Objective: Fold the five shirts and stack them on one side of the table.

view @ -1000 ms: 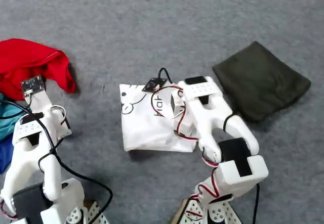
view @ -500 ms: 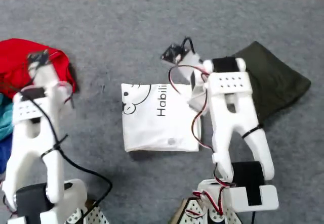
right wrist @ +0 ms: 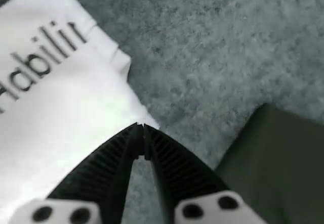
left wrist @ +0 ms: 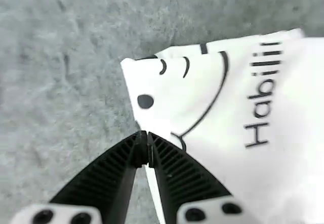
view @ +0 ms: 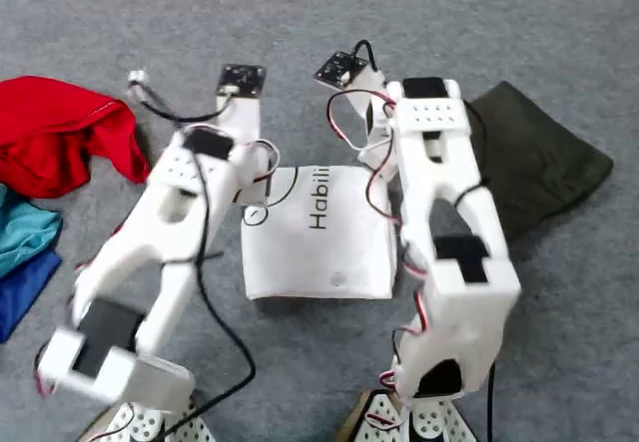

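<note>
- Currently, the white shirt lies folded into a rectangle at the centre of the grey table, print side up.
- Left gripper: positioned at the 9 o'clock edge of the white shirt, near its far corner. Its black fingers are pressed together, and the tips meet just above the fabric edge. No cloth is caught between them.
- Right gripper: positioned at the 3 o'clock edge of the white shirt, at its far corner. Its fingers are likewise together, with the tips just above the corner of the fabric. They hold no cloth.
- In the high view, both arms extend from the 6 o'clock edge of the table, one along each side of the white shirt.
- Dark green shirt: folded, lying at 3 o'clock, just beside the right arm and apart from the white shirt.
- Red shirt: crumpled, unfolded, at 9 o'clock by the table edge.
- Teal shirt and blue shirt: bunched together at 8 o'clock, nearer than the red shirt and cut off by the frame edge.
</note>
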You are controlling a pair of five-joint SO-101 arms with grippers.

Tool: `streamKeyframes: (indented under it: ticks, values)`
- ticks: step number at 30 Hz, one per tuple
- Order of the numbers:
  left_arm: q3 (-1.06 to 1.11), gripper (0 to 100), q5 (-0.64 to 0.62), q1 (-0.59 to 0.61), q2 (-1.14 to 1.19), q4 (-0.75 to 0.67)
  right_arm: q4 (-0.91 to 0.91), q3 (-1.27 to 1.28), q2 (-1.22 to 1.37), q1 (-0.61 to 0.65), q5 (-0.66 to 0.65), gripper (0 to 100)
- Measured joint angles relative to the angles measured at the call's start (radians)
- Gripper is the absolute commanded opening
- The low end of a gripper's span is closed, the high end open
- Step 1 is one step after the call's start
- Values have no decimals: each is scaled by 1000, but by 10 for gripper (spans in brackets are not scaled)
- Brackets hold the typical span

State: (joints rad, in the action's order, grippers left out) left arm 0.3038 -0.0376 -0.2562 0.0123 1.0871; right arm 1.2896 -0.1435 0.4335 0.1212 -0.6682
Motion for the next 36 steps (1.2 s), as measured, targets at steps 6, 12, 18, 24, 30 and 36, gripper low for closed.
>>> streamKeyframes:
  ticks: [6, 12, 18, 24, 30, 36]
  values:
    - [-144, 19, -8, 40, 293, 2, 0, -152, 216, -2, 0, 5]
    - [-204, 19, -9, 64, 339, 6, 31, -270, 296, 0, 0, 5]
    - [-238, 19, -9, 64, 339, 48, 206, -462, 296, 11, 8, 5]
    - [-330, 19, -8, 66, 325, 144, 390, -626, 293, 8, 78, 5]
    - [-334, 19, -6, 78, 190, 163, 473, -600, 244, -26, 232, 5]
    - [-196, 19, 43, 110, 26, 163, 474, -361, 48, -55, 265, 5]
